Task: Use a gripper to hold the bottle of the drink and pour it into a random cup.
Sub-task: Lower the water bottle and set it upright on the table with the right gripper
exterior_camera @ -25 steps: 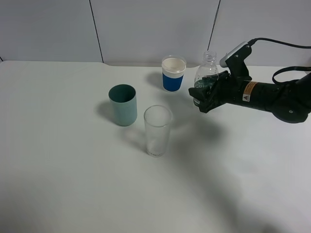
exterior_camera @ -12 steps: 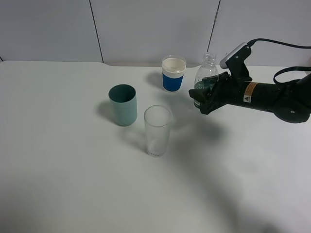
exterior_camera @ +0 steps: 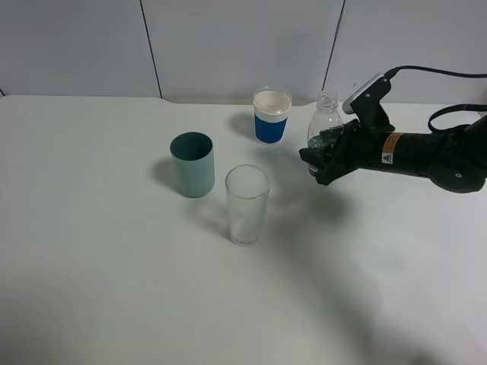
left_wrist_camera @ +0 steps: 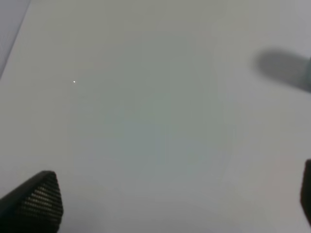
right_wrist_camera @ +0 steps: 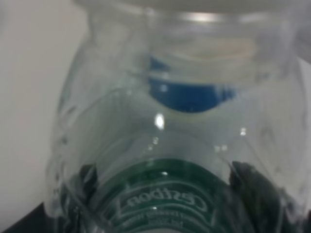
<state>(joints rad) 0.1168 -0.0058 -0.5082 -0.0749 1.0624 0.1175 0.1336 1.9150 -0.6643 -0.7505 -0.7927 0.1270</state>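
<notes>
Tipping now risks spill: right tool (exterior_camera: 323,156) clamped on uncapped bottle (exterior_camera: 325,122), mouth short of cup (exterior_camera: 272,115) near tabletop (exterior_camera: 114,289) far edge; left tool (left_wrist_camera: 165,204) apart.

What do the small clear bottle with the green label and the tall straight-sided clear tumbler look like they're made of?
The small clear bottle with the green label looks like thin glossy plastic: ridged, rippled walls show in the right wrist view. The tall straight-sided clear tumbler looks like glass, smooth and see-through, though clear hard plastic is possible.
</notes>
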